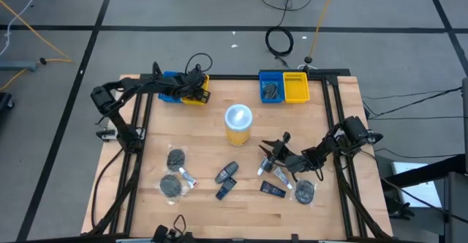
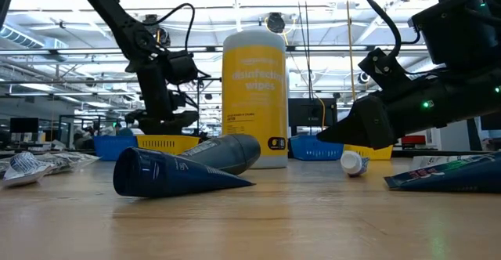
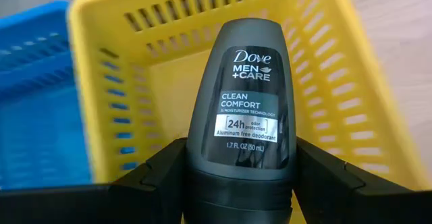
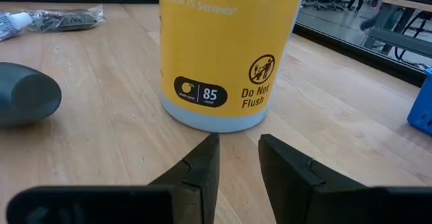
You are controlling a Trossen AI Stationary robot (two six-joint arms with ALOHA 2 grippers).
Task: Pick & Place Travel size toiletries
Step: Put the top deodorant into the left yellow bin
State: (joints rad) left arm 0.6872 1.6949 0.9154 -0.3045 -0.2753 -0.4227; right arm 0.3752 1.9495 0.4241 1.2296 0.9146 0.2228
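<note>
My left gripper (image 3: 241, 158) hangs over the far-left yellow bin (image 3: 351, 82), shut on a dark grey Dove roll-on bottle (image 3: 244, 96); the high view shows the left gripper (image 1: 191, 88) at that bin. My right gripper (image 4: 239, 143) is open by a narrow gap, low over the table, pointing at the yellow wipes cup (image 4: 223, 48) and touching nothing. On the table lie dark bottles (image 1: 227, 172), wrapped discs (image 1: 175, 157) (image 1: 304, 192), white tubes (image 1: 267, 166) and a dark flat packet (image 1: 272, 189). My left gripper pinches the bottle between its two fingers, one on each side of the bottle's end below the label (image 3: 202, 166). The rest of the bottle sticks out past the fingertips, lifted clear above the inside of the yellow bin.
A blue bin (image 3: 40, 116) stands against the yellow one. A second blue bin (image 1: 271, 88), holding dark items, and a yellow bin (image 1: 296, 87) stand at the far edge, right of centre. The yellow cup (image 1: 238, 122) stands mid-table. The near edge is bare wood.
</note>
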